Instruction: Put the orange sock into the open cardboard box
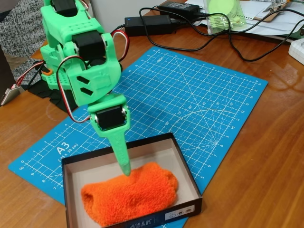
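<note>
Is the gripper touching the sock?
Cannot tell. In the fixed view the gripper tip meets the sock lying in the box, but no contact or gap shows plainly.

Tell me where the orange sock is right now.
In the fixed view the orange sock lies inside the open cardboard box at bottom centre, under the green gripper's tip.

A brown wooden desk point(266, 171) carries a blue cutting mat point(190, 95) laid askew. On the mat's near corner stands the open cardboard box point(187, 178); beyond its far edge lie two black power adapters point(149, 23) with looping cables point(237, 50), and papers point(270, 21) under what may be a green-tinted plastic piece. The green arm's base point(52, 71) stands at the mat's left edge.
</note>
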`<state>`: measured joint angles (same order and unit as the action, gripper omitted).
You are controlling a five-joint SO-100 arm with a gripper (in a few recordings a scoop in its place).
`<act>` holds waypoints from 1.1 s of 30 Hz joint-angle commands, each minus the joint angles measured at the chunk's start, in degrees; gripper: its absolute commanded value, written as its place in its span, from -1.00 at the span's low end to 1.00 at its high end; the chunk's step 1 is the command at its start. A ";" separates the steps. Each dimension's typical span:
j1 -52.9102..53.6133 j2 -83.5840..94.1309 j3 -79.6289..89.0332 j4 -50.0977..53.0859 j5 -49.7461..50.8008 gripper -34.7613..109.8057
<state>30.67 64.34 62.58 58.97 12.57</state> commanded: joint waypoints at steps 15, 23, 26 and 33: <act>-15.12 49.31 36.74 -10.90 -9.05 -0.51; -29.79 73.21 58.54 -8.96 -7.47 -0.52; -31.46 79.54 64.51 -8.70 -8.09 -0.52; -34.10 91.32 73.04 -7.47 -9.93 -0.52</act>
<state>-1.49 150.82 133.33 50.36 3.25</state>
